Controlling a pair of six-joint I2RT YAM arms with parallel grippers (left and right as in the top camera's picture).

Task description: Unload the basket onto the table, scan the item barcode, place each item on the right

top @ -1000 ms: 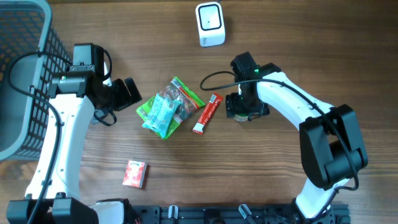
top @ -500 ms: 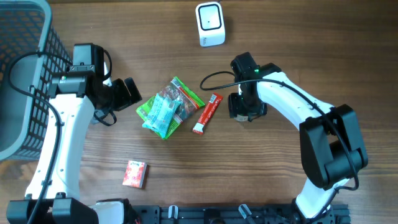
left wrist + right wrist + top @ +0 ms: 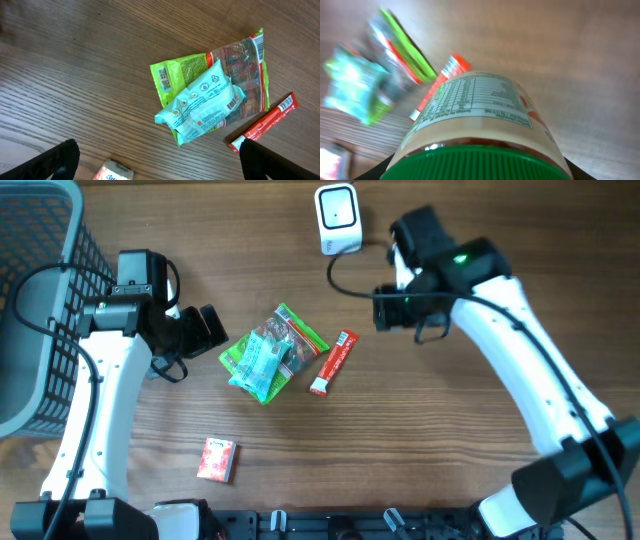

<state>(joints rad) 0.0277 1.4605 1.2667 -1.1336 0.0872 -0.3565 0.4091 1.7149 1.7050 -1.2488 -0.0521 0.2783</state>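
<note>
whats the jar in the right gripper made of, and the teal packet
The jar: plastic or glass, cannot tell under its matte printed label, likely paper. Its ribbed green lid looks like moulded plastic. The teal packet: thin glossy plastic film, crinkled, with sealed ends.

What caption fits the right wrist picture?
A green-lidded jar gripped above the wooden table, with blurry snack packets and a red stick beyond.
</note>
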